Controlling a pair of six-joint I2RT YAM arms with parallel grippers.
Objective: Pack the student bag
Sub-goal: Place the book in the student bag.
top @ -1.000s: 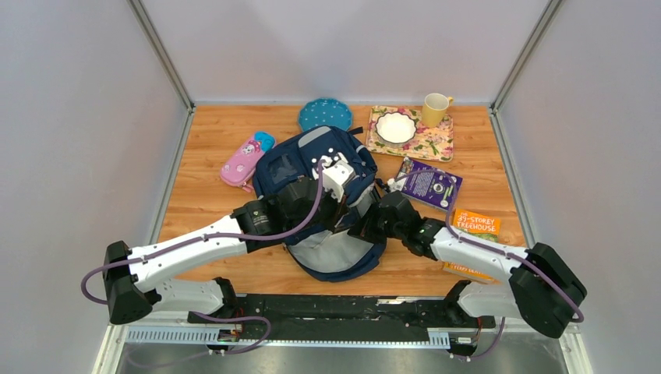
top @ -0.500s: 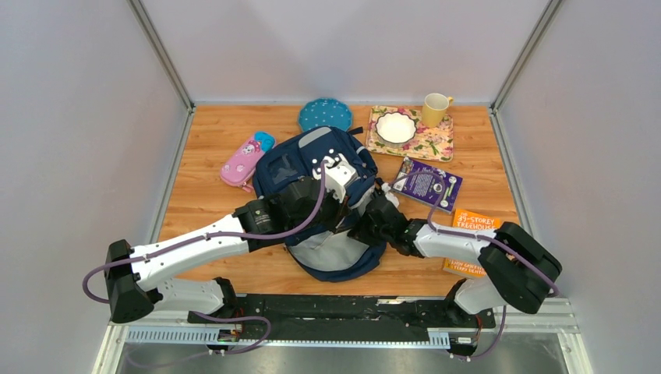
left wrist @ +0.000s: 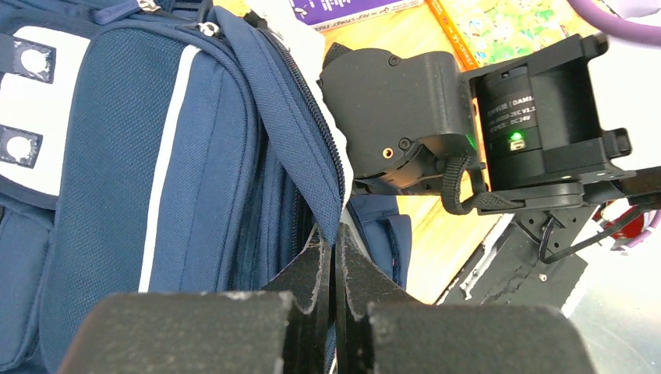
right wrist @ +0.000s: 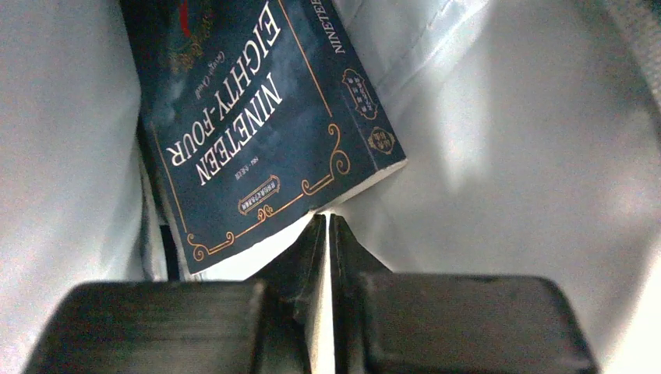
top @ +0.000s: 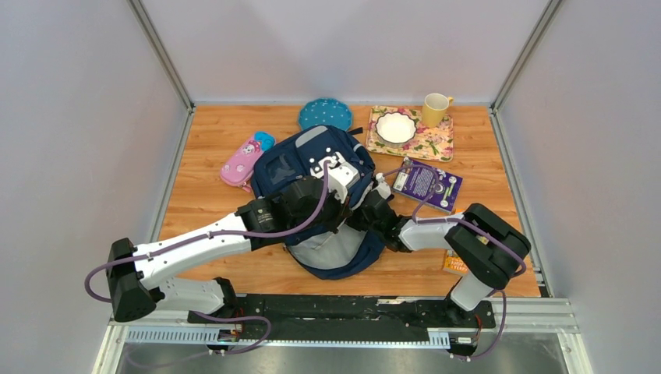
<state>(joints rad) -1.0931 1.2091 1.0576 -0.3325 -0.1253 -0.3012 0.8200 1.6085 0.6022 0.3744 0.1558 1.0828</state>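
The navy student bag point(top: 312, 160) lies in the middle of the table with its top toward me. My left gripper point(left wrist: 334, 238) is shut on the navy zip edge of the bag point(left wrist: 117, 156), holding the mouth up. The right arm point(top: 390, 222) reaches in from the right, and its gripper is hidden inside the bag in the top view. In the right wrist view the pale lining point(right wrist: 507, 156) surrounds a dark blue book point(right wrist: 249, 117) titled Nineteen Eighty-Four, standing tilted. My right gripper point(right wrist: 327, 222) is shut, with only a thin slit between the jaws. Its tips are at the book's lower edge.
A pink pencil case point(top: 243, 161) lies left of the bag and a teal plate point(top: 324, 114) behind it. At the back right are a floral tray point(top: 425, 144), a white bowl point(top: 396, 127) and a yellow mug point(top: 435, 109). A purple book point(top: 427, 184) and an orange book point(top: 452, 262) lie right.
The right arm has swung left and folded in, pushing its gripper deeper into the bag. The left arm still holds the bag's edge.
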